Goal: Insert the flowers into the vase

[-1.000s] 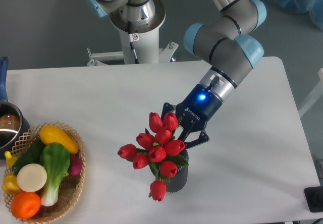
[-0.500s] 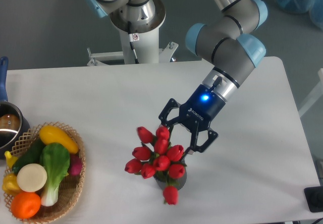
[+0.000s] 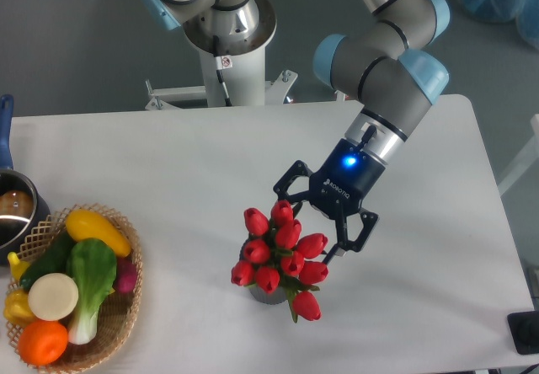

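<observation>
A robot arm (image 3: 383, 71) built of silver-grey metal tubes joined by rounded joints with pale blue end caps. Its wrist narrows to a shiny silver ring, then a dark navy housing with small white lettering and a glowing blue light. The black two-fingered tool (image 3: 324, 220) has angular linked fingers. At 11 o'clock stands a white pedestal (image 3: 227, 62) with a small red-and-white sticker and a black cable.

White lettering reading "ROBOTIQ" stands on the dark body of the pincer (image 3: 317, 216); nothing else is legible.
</observation>
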Robot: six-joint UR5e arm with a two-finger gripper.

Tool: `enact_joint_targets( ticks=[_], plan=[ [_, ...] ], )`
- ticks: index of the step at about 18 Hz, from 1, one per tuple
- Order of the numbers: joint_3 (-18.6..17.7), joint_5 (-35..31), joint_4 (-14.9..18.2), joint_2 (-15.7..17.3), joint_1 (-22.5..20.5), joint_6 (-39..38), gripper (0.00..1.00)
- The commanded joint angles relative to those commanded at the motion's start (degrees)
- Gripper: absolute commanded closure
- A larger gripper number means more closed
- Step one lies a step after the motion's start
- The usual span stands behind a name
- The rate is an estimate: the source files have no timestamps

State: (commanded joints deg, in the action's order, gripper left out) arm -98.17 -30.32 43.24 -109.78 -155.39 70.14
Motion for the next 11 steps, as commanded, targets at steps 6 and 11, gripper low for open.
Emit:
enact_joint_targets(
  ticks=[6, 11],
  plan=[
    [-1.7, -3.9, 0.0, 3.2, -1.5, 0.1, 0.0],
    [-6.1, -11.7, 0.1, 7.6, -2.3, 5.2, 0.0]
  ],
)
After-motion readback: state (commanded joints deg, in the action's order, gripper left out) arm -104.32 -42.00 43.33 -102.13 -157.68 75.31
